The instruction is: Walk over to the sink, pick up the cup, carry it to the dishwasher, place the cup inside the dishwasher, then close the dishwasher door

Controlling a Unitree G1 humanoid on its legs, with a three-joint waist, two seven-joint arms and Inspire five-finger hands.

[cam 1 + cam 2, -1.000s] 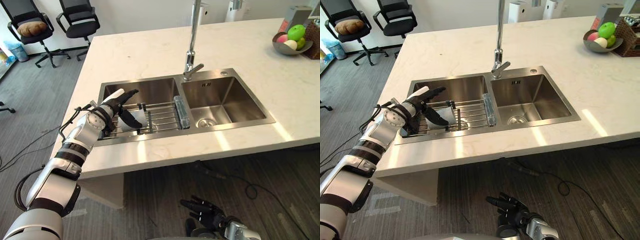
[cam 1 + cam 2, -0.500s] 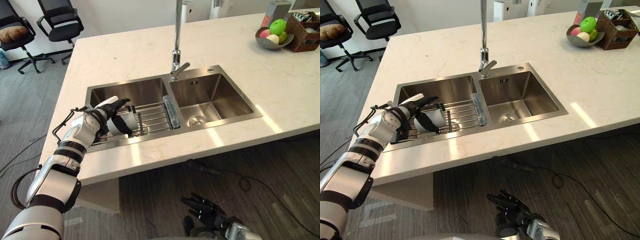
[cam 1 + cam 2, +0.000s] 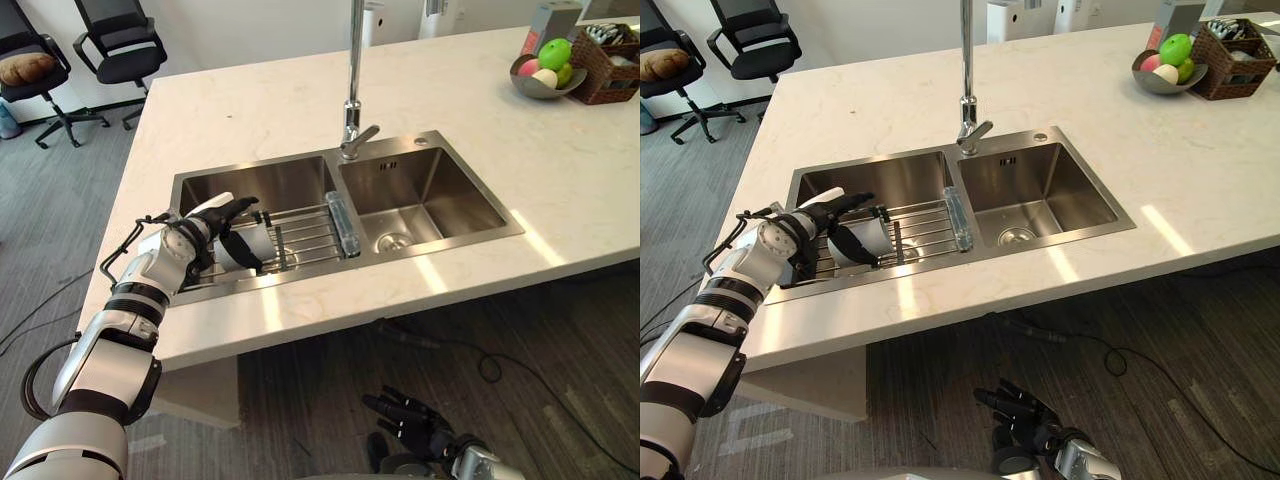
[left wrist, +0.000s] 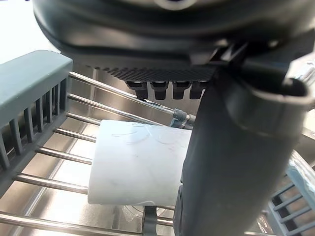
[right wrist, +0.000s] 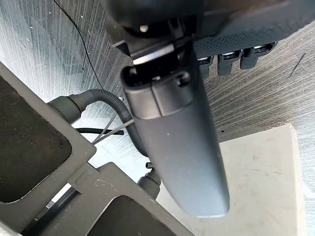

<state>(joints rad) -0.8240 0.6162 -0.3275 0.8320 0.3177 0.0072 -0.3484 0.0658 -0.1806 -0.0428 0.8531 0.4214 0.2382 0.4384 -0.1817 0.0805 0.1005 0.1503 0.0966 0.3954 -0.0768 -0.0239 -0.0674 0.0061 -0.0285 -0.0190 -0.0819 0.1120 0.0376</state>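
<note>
Cup (image 4: 138, 169): white, lying on its side across the rods of a wire rack (image 3: 305, 235) set in the left basin of a double stainless sink (image 3: 440, 195), near the basin's front wall. Left hand (image 3: 195, 235): reached into that basin, fingers (image 3: 238, 207) held straight over the top of the cup, thumb (image 4: 231, 162) set wide from them and crossing the cup's near side, so the cup sits in the gap between; actual contact not discernible, no closed grasp visible. Right hand (image 3: 415, 425): low beside the body above the grey floor, fingers loosely extended, holding nothing. Tall faucet (image 3: 352, 110) at the divide between the basins. Pale stone countertop (image 3: 260, 110) around the sink; fruit bowl (image 3: 530, 85) and wicker basket (image 3: 610, 80) at its far right corner. Two black office chairs (image 3: 120, 40) beyond the counter's left end.
</note>
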